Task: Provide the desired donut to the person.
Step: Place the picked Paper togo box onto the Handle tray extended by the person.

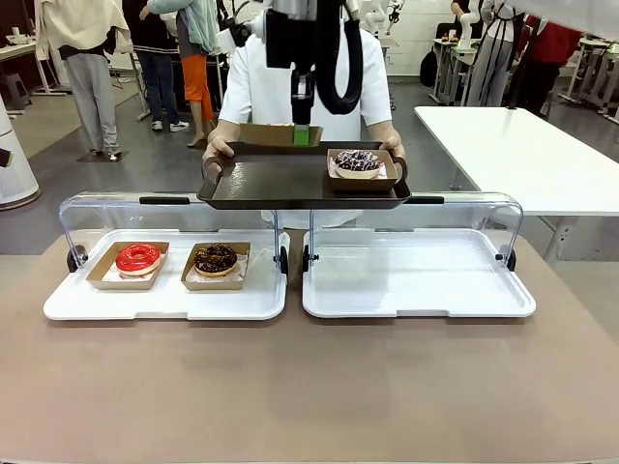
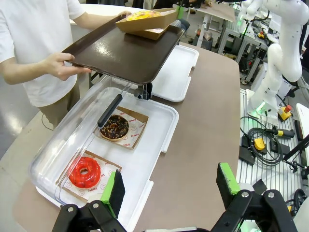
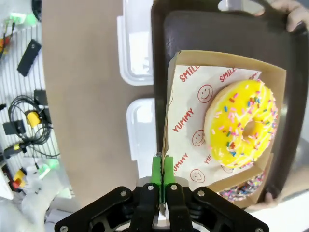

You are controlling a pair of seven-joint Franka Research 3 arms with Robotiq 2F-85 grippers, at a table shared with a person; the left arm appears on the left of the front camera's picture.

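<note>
We've got the right gripper [image 3: 163, 170] pinched tight on the edge of the cardboard box [image 3: 223, 121] with the yellow sprinkle donut [image 3: 241, 126], holding it over the brown tray [image 1: 280, 182] the person [image 1: 305, 87] holds out above the display cases. Our left gripper [image 2: 171, 188] hangs wide open with nothing in it, near the case with the red donut [image 2: 84, 172] and chocolate donut [image 2: 114, 127].

Black two-finger right gripper [image 3: 163, 170] with bright green pads [image 3: 155, 169] pressed flat together, black linkage bars with silver pivot screws behind them, and a thick black ribbed cable looping beside the white arm above.
</note>
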